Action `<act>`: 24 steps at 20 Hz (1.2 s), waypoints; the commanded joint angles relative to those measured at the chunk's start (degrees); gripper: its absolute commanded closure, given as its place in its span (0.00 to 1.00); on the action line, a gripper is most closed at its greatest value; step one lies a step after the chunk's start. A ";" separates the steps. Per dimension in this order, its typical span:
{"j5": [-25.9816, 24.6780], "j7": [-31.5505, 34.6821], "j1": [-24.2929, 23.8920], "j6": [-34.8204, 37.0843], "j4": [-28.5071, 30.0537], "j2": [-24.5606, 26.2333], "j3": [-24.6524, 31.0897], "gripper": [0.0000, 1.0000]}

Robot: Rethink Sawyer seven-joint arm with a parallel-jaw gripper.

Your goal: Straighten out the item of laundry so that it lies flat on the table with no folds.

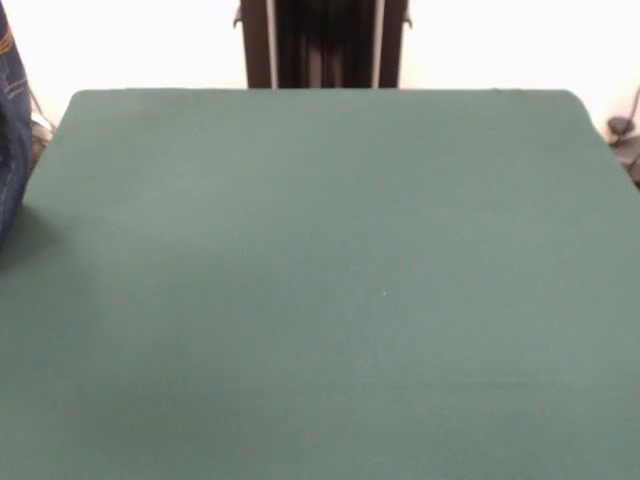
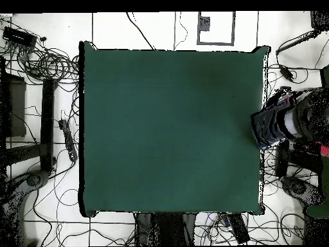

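So the jeans (image 1: 12, 130) hang at the bench's (image 1: 320, 280) edge, bunched just over the side in the overhead view, though what holds them can't be told. My gripper can't be made out in either view, so whether its jaws are open or closed can't be told. Denim looks heavy, limp and grippy: best taken by waistband or hem. The whole green top offers room to spread.

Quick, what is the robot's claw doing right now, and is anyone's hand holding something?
Robot gripper: can't be made out in either view, so its state cannot be told.
Person's hand: none can be made out; whether anyone holds the jeans at the table edge cannot be told.
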 commanded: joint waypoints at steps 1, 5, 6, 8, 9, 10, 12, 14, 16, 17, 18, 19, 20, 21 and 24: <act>3.27 18.79 4.47 -4.17 10.83 2.63 -0.23 1.00; 3.38 18.58 5.63 -6.43 11.75 3.71 -0.32 1.00; 3.49 18.63 5.83 -6.76 11.86 3.94 -0.39 1.00; 3.11 19.44 6.87 -6.30 11.22 4.79 -1.36 1.00; 2.95 19.94 7.33 -6.10 10.79 5.24 -1.83 1.00; 2.99 20.04 7.57 -6.05 10.64 5.43 -2.01 1.00; 3.27 20.34 7.92 -6.07 10.19 5.83 -2.25 1.00; 3.72 20.97 8.37 -6.21 9.83 6.27 -2.72 1.00; 3.93 21.52 9.00 -6.28 9.34 6.92 -3.34 1.00; 4.01 21.83 9.30 -6.07 9.12 7.14 -3.55 1.00; 4.13 21.88 9.45 -5.99 9.01 7.26 -3.62 1.00; 4.11 22.04 9.83 -5.57 8.80 7.45 -3.83 1.00; 4.31 22.10 9.93 -5.50 8.78 7.54 -3.79 1.00; 4.49 22.42 10.17 -5.51 8.67 7.76 -3.89 1.00; 5.11 23.93 11.31 -5.21 8.09 8.70 -4.60 1.00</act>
